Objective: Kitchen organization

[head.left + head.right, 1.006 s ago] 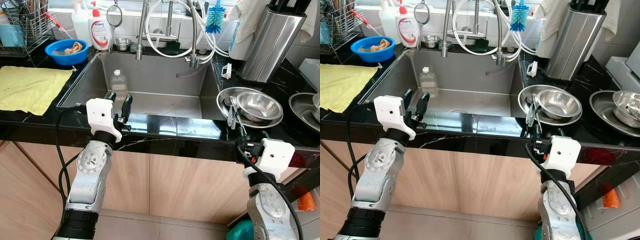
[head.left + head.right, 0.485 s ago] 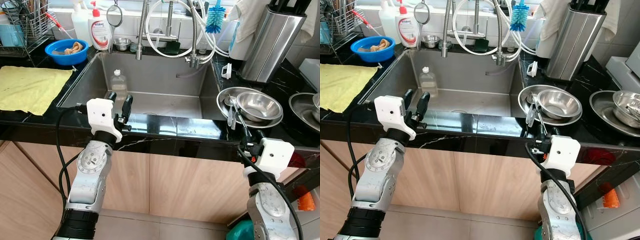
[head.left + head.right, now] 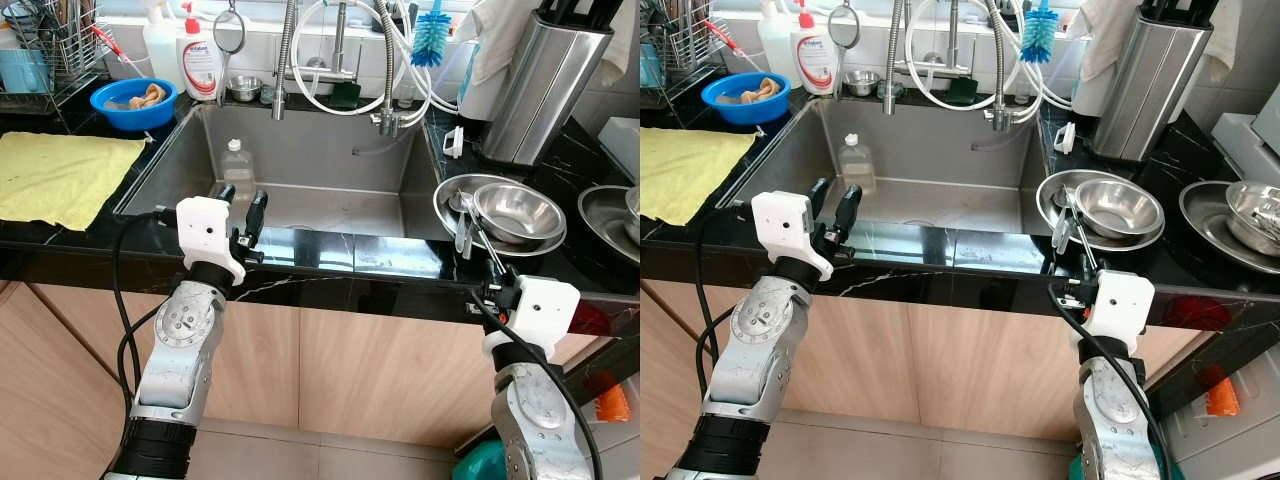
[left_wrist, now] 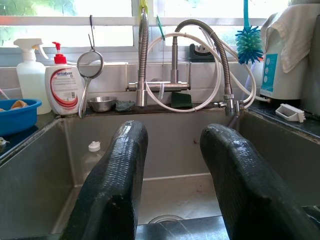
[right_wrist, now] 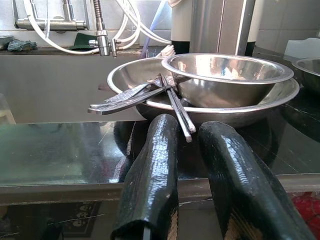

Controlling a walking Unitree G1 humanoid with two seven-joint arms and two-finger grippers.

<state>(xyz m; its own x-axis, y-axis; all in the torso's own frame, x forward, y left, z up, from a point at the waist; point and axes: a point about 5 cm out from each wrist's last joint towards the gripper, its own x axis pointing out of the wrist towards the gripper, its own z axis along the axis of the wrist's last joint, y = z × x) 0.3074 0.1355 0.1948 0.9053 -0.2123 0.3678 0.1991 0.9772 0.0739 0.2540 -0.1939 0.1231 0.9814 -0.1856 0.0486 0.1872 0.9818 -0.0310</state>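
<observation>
The left tool (image 3: pixel 237 205), fingers spread with nothing between them, hovers at the black bench (image 3: pixel 330 255) edge; a plastic bottle (image 3: pixel 237 168) stands in the sink (image 3: pixel 320 160) just beyond it. The right tool (image 5: pixel 192 150), narrowly parted and empty, sits before stacked steel bowls (image 5: pixel 227 82) holding utensils (image 5: pixel 145 95).

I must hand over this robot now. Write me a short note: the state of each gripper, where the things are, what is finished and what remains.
Left gripper: jaws open, empty, at the front edge of the sink.
Right gripper: jaws open, empty, low at the counter edge, pointing at the steel bowls.
Things: a plastic bottle stands in the sink; utensils lie across the rim of the larger bowl; a yellow cloth lies on the left counter.
Done: only some utensils at the bowl shifted slightly so far.
Left: all the tidying, probably bowls and utensils first.
</observation>
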